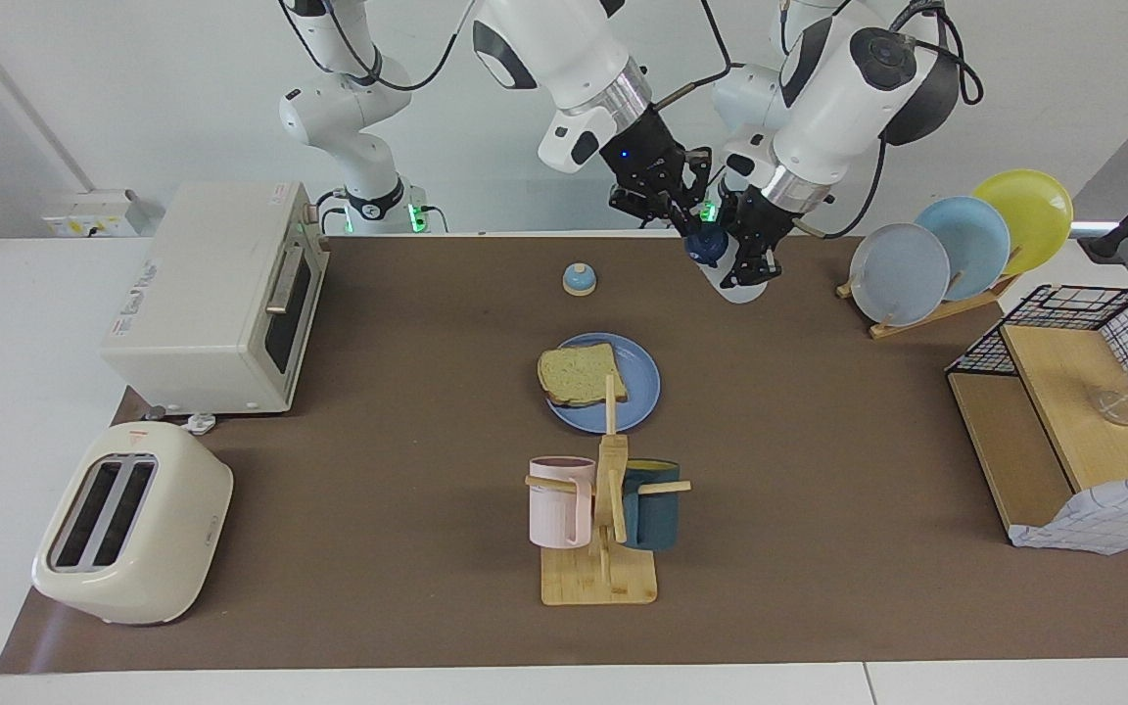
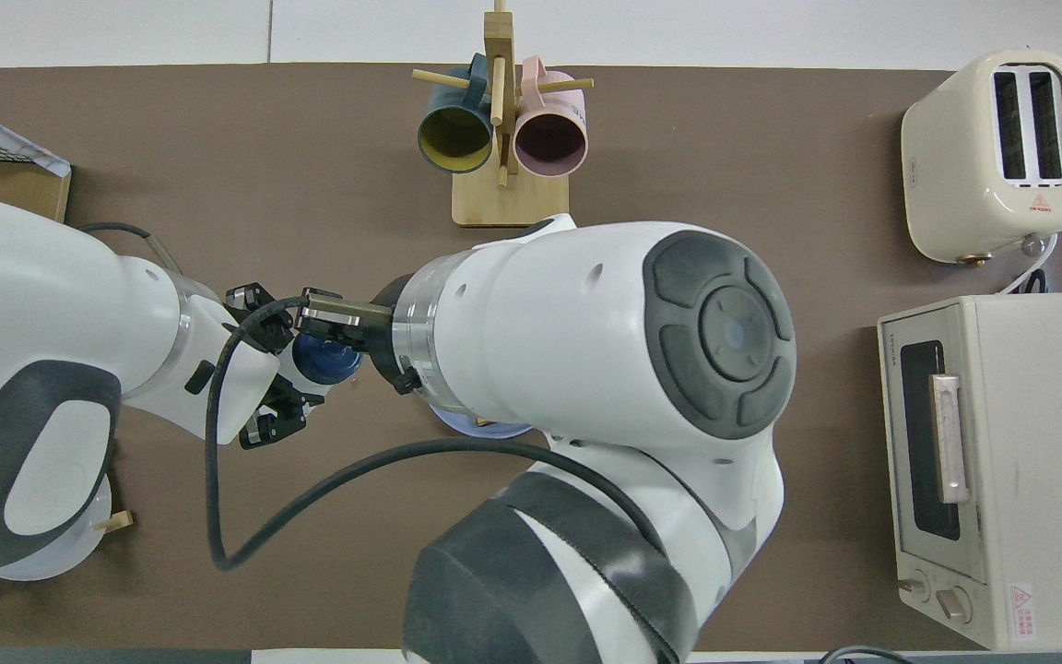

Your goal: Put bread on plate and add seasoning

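The brown table mat (image 1: pixel 819 421) carries a toaster oven (image 1: pixel 216 294) and a cream toaster (image 1: pixel 128 524) at the right arm's end, and a wire-and-wood shelf (image 1: pixel 1073 411) with a rack of three plates (image 1: pixel 956 250) at the left arm's end. A wooden mug tree (image 1: pixel 608 519) with a pink mug (image 1: pixel 559 501) and a dark blue mug (image 1: pixel 650 504) stands farther from the robots than the blue plate (image 1: pixel 640 392), which lies in the middle of the mat. The bread (image 1: pixel 579 374) rests flat on that plate, toward its right-arm edge. A small domed bell (image 1: pixel 579 279) sits nearer to the robots than the plate. Both arms meet up in the air over the middle of the mat, front to back, between the bell and the plate rack. The left gripper (image 1: pixel 748 262) is clamped around the pale body of the seasoning bottle (image 1: pixel 721 264), holding it tilted above the mat. The right gripper (image 1: pixel 686 217) is at the bottle's dark blue cap (image 2: pixel 324 358), its fingers nearly shut beside the cap; whether they press on it cannot be told.
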You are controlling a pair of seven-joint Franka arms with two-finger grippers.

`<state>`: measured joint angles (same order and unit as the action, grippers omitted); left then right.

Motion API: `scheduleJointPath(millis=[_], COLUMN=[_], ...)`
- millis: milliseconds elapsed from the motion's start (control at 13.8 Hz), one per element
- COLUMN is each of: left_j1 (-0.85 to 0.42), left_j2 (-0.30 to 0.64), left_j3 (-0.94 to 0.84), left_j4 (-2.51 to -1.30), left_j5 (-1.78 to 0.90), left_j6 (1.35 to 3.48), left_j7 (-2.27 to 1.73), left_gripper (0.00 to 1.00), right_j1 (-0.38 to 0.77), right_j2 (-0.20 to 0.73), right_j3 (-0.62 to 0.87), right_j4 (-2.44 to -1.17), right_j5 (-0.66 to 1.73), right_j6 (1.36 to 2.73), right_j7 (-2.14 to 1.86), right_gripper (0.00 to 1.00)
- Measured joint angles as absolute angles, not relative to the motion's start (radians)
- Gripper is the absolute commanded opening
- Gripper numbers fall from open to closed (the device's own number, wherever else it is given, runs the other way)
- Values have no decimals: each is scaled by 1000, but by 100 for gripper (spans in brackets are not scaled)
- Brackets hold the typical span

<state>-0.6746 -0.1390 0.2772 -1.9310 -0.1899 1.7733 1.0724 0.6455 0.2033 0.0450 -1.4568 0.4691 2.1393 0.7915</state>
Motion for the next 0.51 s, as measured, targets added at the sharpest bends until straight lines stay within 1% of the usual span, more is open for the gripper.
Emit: scheduleJointPath(millis=[363, 508], left_j1=[-674, -673], left_j2=[-140, -140], left_j3=[279, 283], left_j4=[-1926, -1922], left_j5=[-193, -194], left_j6=[1778, 1788], left_j7=[1070, 1064], left_gripper=[0, 0], right_j1=[628, 626], right_j2=[204, 204], right_j3=[45, 46], right_j4=[-1462, -1471], right_j5=[537, 554], right_j6=[2148, 2192], right_j7=[874, 933], right_gripper=[0, 0])
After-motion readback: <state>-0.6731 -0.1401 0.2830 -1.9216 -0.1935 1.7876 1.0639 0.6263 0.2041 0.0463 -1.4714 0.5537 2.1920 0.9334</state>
